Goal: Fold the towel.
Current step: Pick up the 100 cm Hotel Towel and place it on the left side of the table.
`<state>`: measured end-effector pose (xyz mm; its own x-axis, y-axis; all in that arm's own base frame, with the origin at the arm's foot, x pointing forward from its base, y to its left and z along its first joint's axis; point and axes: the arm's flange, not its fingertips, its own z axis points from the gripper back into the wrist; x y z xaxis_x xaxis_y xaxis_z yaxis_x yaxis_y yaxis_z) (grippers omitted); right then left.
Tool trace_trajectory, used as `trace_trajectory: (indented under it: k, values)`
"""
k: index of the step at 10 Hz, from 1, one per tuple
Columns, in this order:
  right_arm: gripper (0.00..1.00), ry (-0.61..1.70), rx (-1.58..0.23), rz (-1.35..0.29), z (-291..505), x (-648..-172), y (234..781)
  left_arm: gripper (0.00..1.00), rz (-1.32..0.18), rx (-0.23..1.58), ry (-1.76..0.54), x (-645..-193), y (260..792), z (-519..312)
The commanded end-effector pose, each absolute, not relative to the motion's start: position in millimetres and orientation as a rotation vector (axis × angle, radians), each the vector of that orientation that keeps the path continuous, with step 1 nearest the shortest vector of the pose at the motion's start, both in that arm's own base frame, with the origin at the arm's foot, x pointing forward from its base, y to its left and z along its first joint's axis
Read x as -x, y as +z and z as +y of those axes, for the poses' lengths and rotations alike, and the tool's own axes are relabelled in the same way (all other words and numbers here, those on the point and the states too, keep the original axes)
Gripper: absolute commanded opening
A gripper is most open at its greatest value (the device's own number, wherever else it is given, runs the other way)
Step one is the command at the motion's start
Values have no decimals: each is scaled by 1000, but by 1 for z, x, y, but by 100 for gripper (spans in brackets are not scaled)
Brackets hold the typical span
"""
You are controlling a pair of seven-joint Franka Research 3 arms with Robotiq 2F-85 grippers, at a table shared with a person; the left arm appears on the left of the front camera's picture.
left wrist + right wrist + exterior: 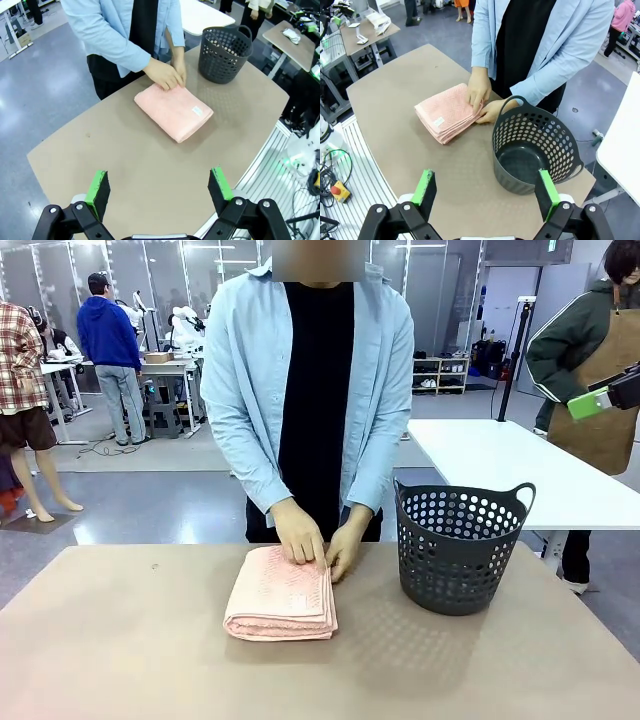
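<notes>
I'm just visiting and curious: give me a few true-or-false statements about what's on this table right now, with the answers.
1. The towel lies folded on the table. True.
2. The towel is inside the basket. False: it lies on the table beside the basket, which the right wrist view shows to be empty.
3. Both of the person's hands rest on the towel's far edge. True.
4. The left gripper is clamped on the towel. False: it is open, above the table and apart from the towel.
5. The right gripper is open. True.
</notes>
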<state>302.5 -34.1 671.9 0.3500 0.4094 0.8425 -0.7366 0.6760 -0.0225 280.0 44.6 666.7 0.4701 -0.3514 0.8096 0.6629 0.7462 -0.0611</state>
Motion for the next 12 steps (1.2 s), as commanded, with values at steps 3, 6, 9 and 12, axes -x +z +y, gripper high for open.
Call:
trace_trajectory:
  k: [3,6,9,12]
  values:
    - [100,764,-392,-952,-34,-302,672,100,-879,391,-633,-278,670,45]
    - [100,764,-392,-952,-34,-302,672,100,-879,391,-633,-278,670,45]
    - [100,764,-392,-952,-34,-302,672,100,-879,391,-633,-278,670,45]
    - [100,764,-392,-952,-34,-302,672,100,-867,448,-628,-286,666,47]
